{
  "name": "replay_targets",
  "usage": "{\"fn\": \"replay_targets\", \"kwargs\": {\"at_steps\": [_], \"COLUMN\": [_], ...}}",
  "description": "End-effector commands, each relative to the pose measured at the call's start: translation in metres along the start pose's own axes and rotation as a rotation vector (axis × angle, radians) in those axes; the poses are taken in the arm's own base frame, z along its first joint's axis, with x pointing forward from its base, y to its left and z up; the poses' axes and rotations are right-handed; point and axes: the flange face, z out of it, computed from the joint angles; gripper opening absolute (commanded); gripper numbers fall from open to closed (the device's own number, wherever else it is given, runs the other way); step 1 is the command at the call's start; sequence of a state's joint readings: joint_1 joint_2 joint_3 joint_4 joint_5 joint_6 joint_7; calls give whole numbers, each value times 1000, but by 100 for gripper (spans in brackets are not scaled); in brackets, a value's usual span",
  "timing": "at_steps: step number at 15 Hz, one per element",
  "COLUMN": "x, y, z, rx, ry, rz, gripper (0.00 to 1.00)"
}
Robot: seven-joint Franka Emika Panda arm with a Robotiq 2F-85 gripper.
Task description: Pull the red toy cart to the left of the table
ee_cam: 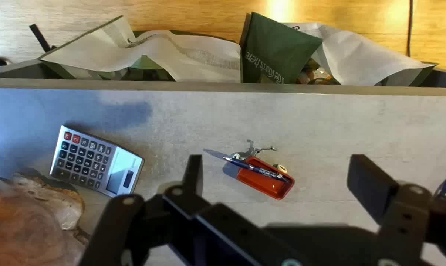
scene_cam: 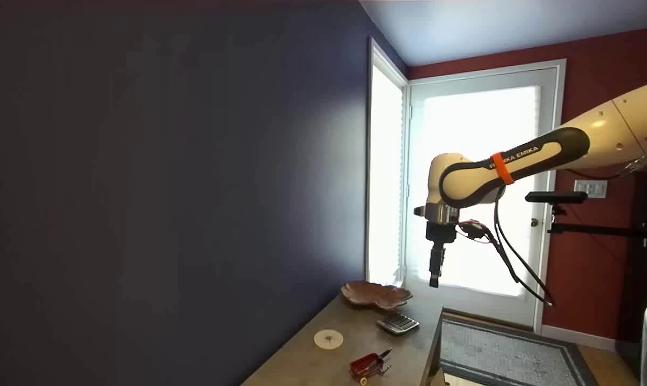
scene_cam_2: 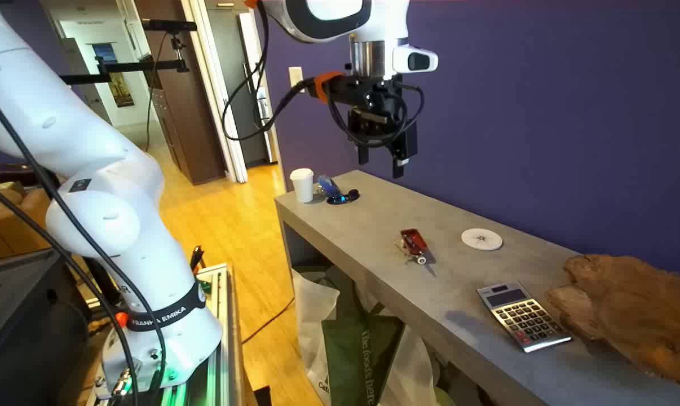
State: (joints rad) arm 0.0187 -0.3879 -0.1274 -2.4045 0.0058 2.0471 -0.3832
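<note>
The red toy cart (scene_cam: pixel 361 366) stands on the table (scene_cam: pixel 296 370). In an exterior view the cart (scene_cam_2: pixel 412 241) is near the middle of the grey-beige table (scene_cam_2: pixel 351 225). In the wrist view the cart (ee_cam: pixel 260 181) lies at an angle, with white wheels and a thin metal handle. A dark blue pen (ee_cam: pixel 250 167) rests in it, sticking out over one end. My gripper (scene_cam_2: pixel 380 166) is open and empty, well above the table. It also shows high over the table in an exterior view (scene_cam: pixel 434 282). In the wrist view the cart appears between the spread fingers (ee_cam: pixel 277 162), untouched.
A calculator (scene_cam_2: pixel 523 316) and a brown wooden dish (scene_cam_2: pixel 633 310) lie toward one end. A white disc (scene_cam_2: pixel 481 239) lies near the wall. A white cup (scene_cam_2: pixel 303 185) and a blue shiny item (scene_cam_2: pixel 339 193) stand at the other end. Bags (scene_cam_2: pixel 362 355) are under the table.
</note>
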Motion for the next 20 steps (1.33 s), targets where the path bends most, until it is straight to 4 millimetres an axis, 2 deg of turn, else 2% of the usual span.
{"fn": "replay_targets", "kwargs": {"at_steps": [1, 12, 15, 20], "x": [0, 0, 15, 36], "y": [0, 0, -31, -97], "z": [-1, -1, 13, 41], "rx": [0, 0, -116, -245], "ry": [-1, -1, -96, -125], "rz": [0, 0, -129, -385], "gripper": [100, 100, 100, 100]}}
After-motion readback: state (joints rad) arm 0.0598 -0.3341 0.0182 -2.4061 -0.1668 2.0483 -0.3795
